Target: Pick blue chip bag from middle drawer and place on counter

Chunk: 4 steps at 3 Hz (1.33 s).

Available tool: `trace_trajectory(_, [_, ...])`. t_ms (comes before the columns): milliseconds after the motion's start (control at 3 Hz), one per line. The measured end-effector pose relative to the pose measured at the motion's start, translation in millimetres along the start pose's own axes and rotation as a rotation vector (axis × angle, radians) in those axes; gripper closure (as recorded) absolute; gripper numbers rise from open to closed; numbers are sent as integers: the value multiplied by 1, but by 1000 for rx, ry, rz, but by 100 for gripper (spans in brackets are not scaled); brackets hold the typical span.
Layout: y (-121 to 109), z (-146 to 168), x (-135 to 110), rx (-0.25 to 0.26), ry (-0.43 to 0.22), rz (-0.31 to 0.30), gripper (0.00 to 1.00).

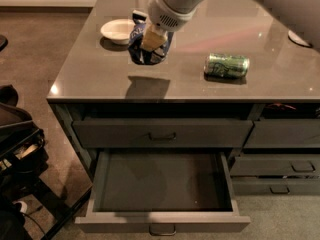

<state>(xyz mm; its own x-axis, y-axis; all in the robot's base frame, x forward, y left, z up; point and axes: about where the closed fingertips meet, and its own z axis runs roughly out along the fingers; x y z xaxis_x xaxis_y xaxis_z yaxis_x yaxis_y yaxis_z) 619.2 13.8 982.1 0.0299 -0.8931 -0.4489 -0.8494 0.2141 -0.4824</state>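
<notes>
Where the arm reaches in over the far-left part of the desk (200,86), you have the hand (151,40) closed on the blue chip bag (140,53), which hangs crumpled beneath it, clear of the surface, with its shadow (147,87) on the near side and a white bowl (117,30) just beside it to the left. Item two, a green can (226,65), lies on its side well to the right of the bag. Item three, the middle drawer (162,223), stands pulled out below the desk's near edge, its dark interior showing.

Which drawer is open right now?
The middle drawer, the wide one pulled out under the shut top drawer; right-hand drawers are shut. The gripper holds the blue chip bag above the counter.
</notes>
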Motion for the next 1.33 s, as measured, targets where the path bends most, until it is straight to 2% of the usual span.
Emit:
trace_trajectory(333, [-21, 36, 45, -11, 3, 39, 100])
trace_trajectory(667, [-26, 77, 77, -12, -53, 97, 100])
trace_trajectory(1000, [-29, 81, 78, -2, -62, 103, 81])
trace_trajectory(1333, [-29, 80, 77, -3, -62, 102, 58])
